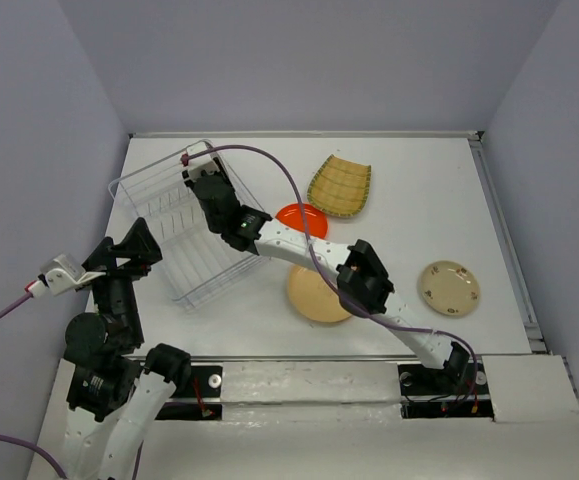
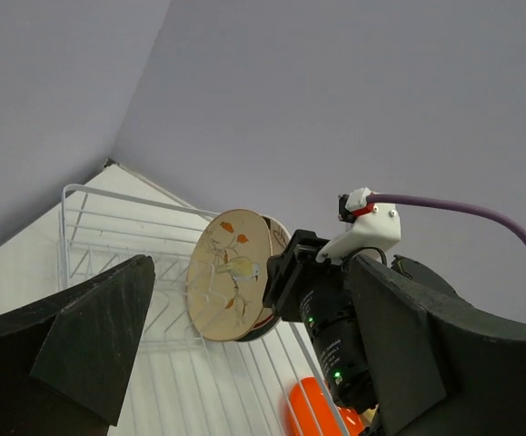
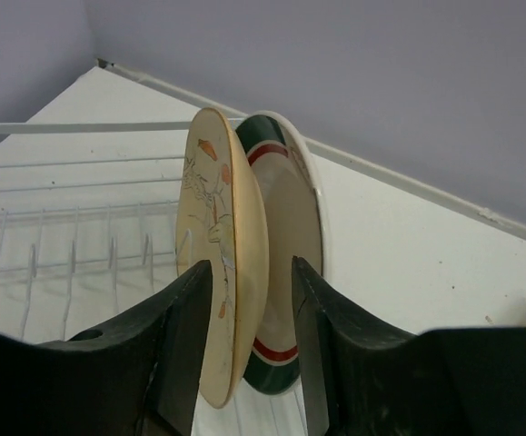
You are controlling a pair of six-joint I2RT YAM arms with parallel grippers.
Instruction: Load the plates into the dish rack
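the right gripper stands open around a cream plate upright at the dish rack beside a green-rimmed plate, while the left gripper gapes wide.

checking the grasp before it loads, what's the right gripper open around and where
The cream plate, upright in the rack, between the right gripper's open fingers.
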